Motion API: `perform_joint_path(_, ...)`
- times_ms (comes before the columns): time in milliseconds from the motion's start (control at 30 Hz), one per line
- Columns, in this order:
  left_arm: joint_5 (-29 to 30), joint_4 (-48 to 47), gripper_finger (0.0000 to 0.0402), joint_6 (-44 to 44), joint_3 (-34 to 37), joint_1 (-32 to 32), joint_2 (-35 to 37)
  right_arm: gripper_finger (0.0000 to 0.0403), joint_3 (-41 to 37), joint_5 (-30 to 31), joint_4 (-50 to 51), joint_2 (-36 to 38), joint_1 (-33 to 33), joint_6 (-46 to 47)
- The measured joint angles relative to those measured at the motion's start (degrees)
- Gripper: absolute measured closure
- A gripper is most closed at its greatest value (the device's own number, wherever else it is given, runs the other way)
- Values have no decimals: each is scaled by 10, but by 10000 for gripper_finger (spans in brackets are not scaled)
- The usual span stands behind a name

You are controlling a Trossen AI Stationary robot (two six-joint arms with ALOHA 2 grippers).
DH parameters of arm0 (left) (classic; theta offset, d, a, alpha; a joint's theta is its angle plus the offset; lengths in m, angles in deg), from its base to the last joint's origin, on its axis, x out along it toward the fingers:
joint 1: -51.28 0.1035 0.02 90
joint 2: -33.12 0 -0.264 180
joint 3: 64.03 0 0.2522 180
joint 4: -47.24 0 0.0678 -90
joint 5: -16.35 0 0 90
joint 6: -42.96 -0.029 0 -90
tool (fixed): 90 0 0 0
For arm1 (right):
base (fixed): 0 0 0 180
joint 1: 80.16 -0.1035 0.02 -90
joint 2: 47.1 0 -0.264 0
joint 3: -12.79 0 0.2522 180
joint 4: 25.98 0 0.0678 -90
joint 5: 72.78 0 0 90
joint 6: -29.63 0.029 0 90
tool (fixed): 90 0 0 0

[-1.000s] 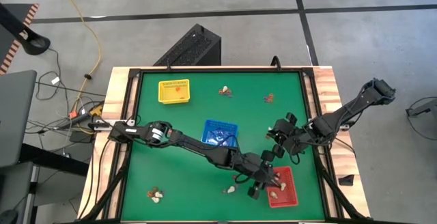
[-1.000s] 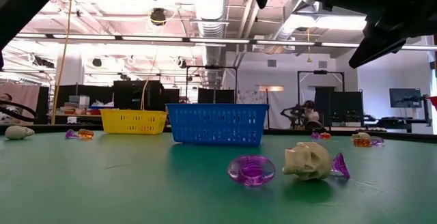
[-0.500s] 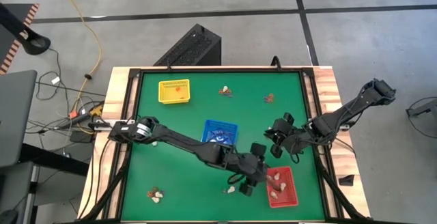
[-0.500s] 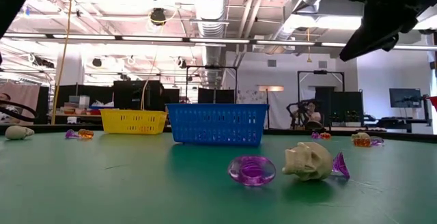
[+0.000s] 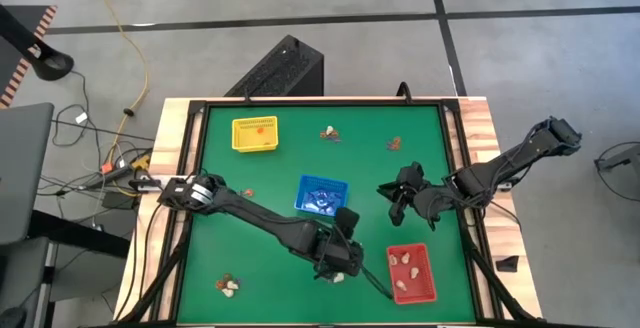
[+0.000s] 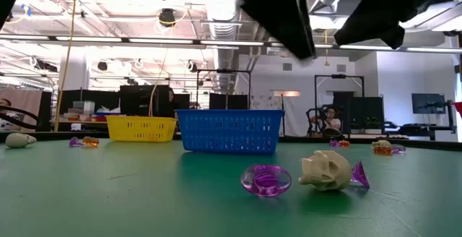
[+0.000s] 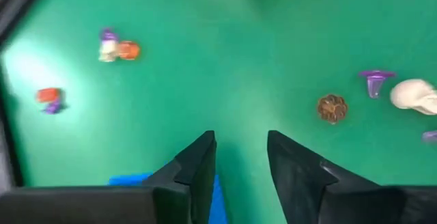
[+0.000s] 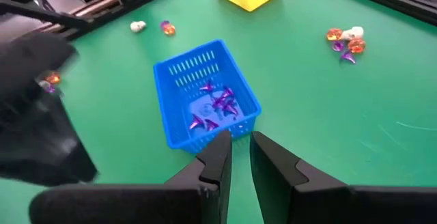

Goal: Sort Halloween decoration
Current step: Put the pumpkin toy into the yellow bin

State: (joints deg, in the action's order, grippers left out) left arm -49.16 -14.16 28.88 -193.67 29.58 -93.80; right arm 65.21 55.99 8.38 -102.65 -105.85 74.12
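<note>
The Halloween decoration lies scattered on the green table (image 5: 280, 158). A cream skull (image 6: 326, 170) and a purple ring (image 6: 266, 180) rest on the mat near the front. Other small groups (image 5: 330, 133) (image 5: 395, 144) (image 5: 228, 286) lie farther off. My left gripper (image 5: 346, 256) (image 7: 240, 149) hangs open above the mat between the blue tray (image 5: 322, 195) and the red tray (image 5: 412, 272), nothing between its fingers. My right gripper (image 5: 390, 192) (image 8: 240, 149) hovers right of the blue tray, open by a narrow gap and empty.
A yellow tray (image 5: 254, 134) stands at the far left. The blue tray (image 8: 208, 94) holds several purple trinkets, and the red tray holds cream ones (image 5: 402, 262). More trinkets lie ahead of the left gripper (image 7: 332, 108) (image 7: 116, 48). Black rails edge the mat.
My left gripper has drawn back from over the red tray toward the table's left, tipping up from a steep downward point. The red tray and the cream pieces in it now show uncovered. My right gripper has shifted a little toward the blue tray.
</note>
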Motion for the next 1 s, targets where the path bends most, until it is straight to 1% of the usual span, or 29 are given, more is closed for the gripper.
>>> perform_joint_path(100,2,-16,296,20,-2,0,31,316,0,-12,-1,0,0,-6)
perform_joint_path(200,5,-24,312,30,-1,0,44,316,0,-18,-1,0,-2,-21)
perform_joint_path(300,26,-54,327,38,-1,3,53,316,0,-33,-2,0,-2,-53)
perform_joint_path(367,40,-97,335,56,-1,9,58,316,0,-44,-2,0,0,-76)
perform_joint_path(500,55,-211,348,129,0,22,70,316,0,-49,-2,0,0,-116)
perform_joint_path(667,74,-340,356,240,9,20,124,316,0,-59,3,0,-2,-147)
perform_joint_path(733,74,-354,356,288,43,11,160,316,0,-59,5,0,-4,-155)
perform_joint_path(800,71,-348,356,341,97,1,205,316,0,-58,7,0,-11,-169)
perform_joint_path(933,39,-341,356,468,225,-10,304,316,-11,-57,0,0,-25,-200)
perform_joint_path(1000,28,-324,356,531,294,-5,349,316,-17,-44,-7,0,-29,-214)
